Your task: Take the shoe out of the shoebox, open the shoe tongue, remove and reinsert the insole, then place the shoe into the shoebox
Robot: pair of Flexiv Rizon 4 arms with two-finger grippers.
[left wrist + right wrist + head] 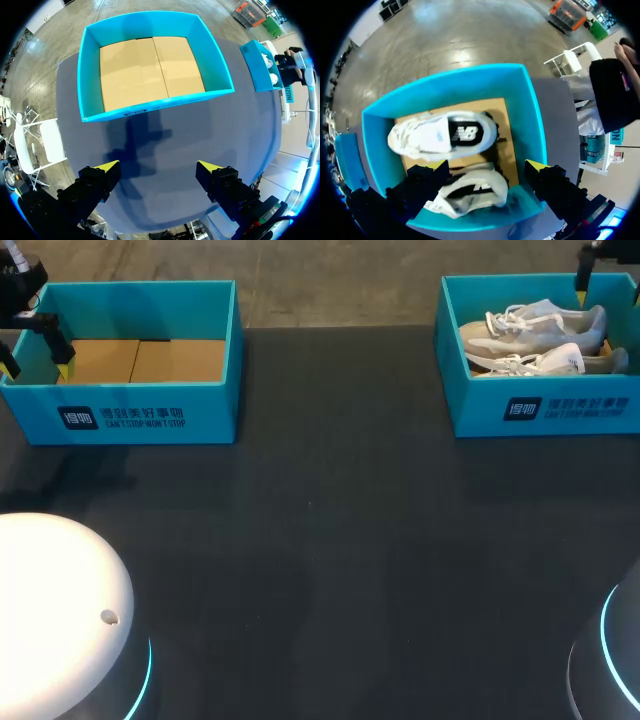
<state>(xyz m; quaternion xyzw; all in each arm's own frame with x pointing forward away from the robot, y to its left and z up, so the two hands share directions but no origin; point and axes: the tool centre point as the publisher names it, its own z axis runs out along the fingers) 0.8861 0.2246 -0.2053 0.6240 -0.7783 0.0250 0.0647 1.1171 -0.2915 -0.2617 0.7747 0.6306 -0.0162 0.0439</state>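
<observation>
Dark matte table in soft, even light.
The table (330,540) fills nearly the whole head view. Its top is a plain, flat charcoal sheet that runs back to a straight far edge. Light falls gently on it, giving a faint paler sheen across the middle, and a dim shadow (60,475) lies toward its left side. In the left wrist view the tabletop (210,135) reads bluish grey, with a darker, blurred shadow (135,145) lying across it. In the right wrist view only a narrow grey strip of the tabletop (555,120) shows.
</observation>
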